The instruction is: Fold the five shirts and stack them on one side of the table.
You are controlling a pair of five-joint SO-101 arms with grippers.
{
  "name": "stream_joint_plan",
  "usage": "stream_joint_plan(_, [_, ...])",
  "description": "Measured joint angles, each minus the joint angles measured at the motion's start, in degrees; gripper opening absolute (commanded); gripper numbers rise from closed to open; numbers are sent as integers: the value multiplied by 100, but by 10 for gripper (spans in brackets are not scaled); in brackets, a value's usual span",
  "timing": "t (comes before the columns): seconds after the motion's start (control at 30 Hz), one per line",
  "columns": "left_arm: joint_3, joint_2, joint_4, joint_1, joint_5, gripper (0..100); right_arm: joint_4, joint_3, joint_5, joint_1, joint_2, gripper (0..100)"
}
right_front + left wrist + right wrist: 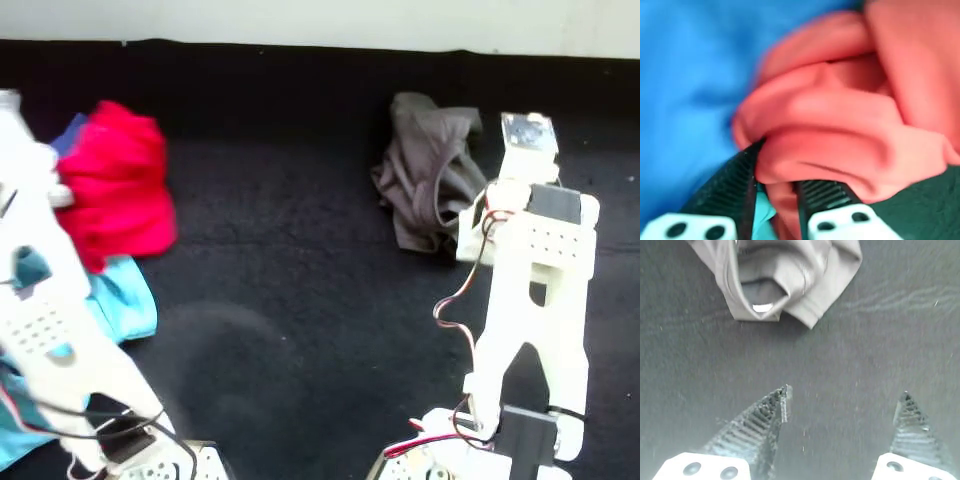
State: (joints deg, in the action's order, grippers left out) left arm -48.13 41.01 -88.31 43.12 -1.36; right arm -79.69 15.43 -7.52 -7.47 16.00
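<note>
Our left pincer (777, 167) is clamped on a fold of the crumpled red fabric shirt (840, 115), which lies bunched at the far left of the black cloth-covered worktop (300, 300). A royal-blue shirt (690, 75) is mostly hidden behind it. A turquoise shirt (125, 300) lies nearer us, partly covered by the white left arm (40, 310) and cut off at the edge. Our right pincer (845, 395) hangs with its fingers wide apart over bare worktop, near the rumpled grey-brown shirt (790, 275) at the far right.
</note>
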Motion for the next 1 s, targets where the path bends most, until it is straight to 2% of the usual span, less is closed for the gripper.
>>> stream_joint_plan(0.17, [-1899,-651,-1020,888,-422,9,404,0,0,26,0,315])
stream_joint_plan(0.33, [-3323,-1266,-1169,1679,-844,10,492,-9,0,501,0,315])
stream_joint_plan(0.43, [-3578,-1398,-1196,1978,-1090,11,492,-211,0,914,-35,315])
stream_joint_plan(0.57, [-3209,-1363,-1222,2092,-1231,100,492,-730,0,1257,-281,315])
stream_joint_plan(0.73, [-1881,-1319,-1231,2110,-1231,253,396,-1741,0,1292,-1433,317])
stream_joint_plan(0.87, [-888,-1310,-1231,2110,-1240,255,79,-2813,0,1292,-2664,317])
stream_joint_plan(1.0, [-677,-1319,-1248,2110,-1240,255,-220,-4009,0,1292,-3912,317])
